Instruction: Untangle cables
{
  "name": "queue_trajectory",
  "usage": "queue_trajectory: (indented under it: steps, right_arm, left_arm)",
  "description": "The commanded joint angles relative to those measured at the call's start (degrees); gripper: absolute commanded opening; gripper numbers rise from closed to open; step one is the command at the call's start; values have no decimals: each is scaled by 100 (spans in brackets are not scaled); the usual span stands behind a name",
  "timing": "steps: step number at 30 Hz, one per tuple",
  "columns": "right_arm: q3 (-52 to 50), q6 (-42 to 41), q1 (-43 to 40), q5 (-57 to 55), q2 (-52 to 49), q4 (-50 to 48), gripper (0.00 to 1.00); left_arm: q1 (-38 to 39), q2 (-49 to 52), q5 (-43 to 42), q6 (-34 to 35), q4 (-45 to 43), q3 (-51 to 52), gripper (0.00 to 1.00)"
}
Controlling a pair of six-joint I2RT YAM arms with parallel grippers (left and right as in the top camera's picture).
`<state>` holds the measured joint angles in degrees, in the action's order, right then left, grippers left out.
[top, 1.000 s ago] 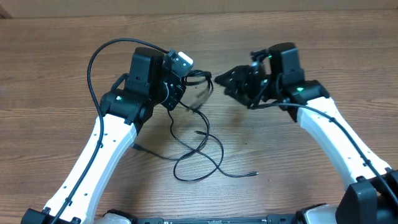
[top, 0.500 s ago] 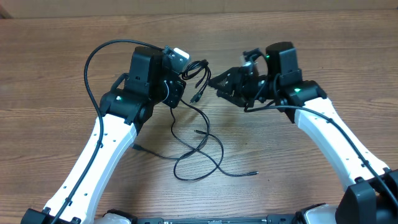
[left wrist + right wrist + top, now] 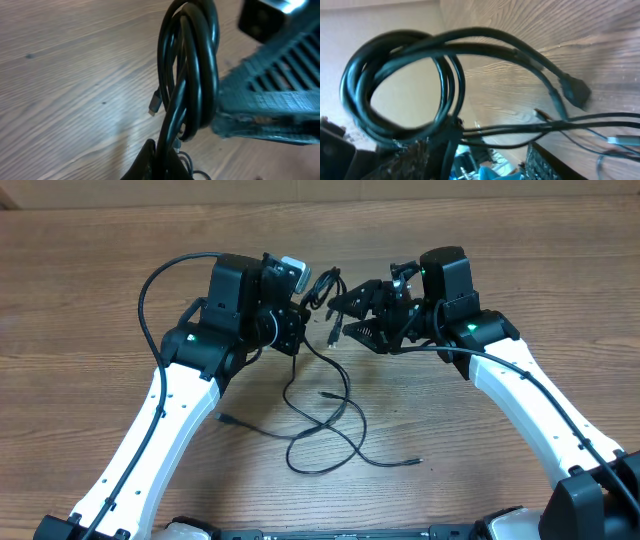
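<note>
Black cables (image 3: 202, 85), maybe three; left claw (image 3: 159, 162) pinches them, right claw (image 3: 347, 312) gapes.

Overhead: left arm (image 3: 170, 410) runs up from lower left, right arm (image 3: 540, 410) from lower right; both meet over the far middle of the table (image 3: 90, 250). Left gripper (image 3: 305, 305) and right gripper (image 3: 346, 316) face each other, near, with the coiled part of the cables (image 3: 320, 288) between them. Coil is off the table, pinched in left gripper; right gripper touches its right side (left wrist view). Strands drop from the coil toward the near edge and lie in loops on the table. One plug tip (image 3: 413, 463) lies right of the loops, another left, a third inside
</note>
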<state>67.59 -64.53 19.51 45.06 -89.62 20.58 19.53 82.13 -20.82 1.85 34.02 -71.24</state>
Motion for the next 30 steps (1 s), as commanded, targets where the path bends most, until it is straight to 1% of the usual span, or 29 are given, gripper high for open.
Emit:
queue_trajectory:
  steps: [1, 2, 6, 15, 19, 21, 25, 28, 30]
  right_arm:
    - [68, -800, 114, -227, 44, -133, 64]
    - [68, -925, 118, -415, 44, -120, 64]
    - [68, -1054, 116, -562, 44, -164, 64]
    - [68, -1073, 116, -555, 44, -509, 65]
    - [68, -1060, 118, -492, 44, -614, 64]
    - [68, -896, 127, -424, 44, -570, 61]
    - [68, -308, 254, -413, 44, -369, 54]
    - [68, 160, 369, -501, 44, -168, 51]
    - [68, 348, 396, -542, 44, 22, 47]
  left_arm:
    - [44, 15, -848, 162, -68, -15, 4]
    - [44, 15, -1128, 160, -136, -15, 4]
    - [44, 15, -1471, 157, -249, -15, 4]
    - [140, 15, -1526, 155, -289, -15, 4]
    - [236, 15, -1521, 131, -367, -15, 4]
    - [236, 15, -1523, 138, -439, -15, 4]
    - [236, 15, -1523, 138, -590, -15, 4]
    - [236, 15, -1521, 138, -680, -15, 4]
    - [223, 15, -1519, 136, -699, -15, 4]
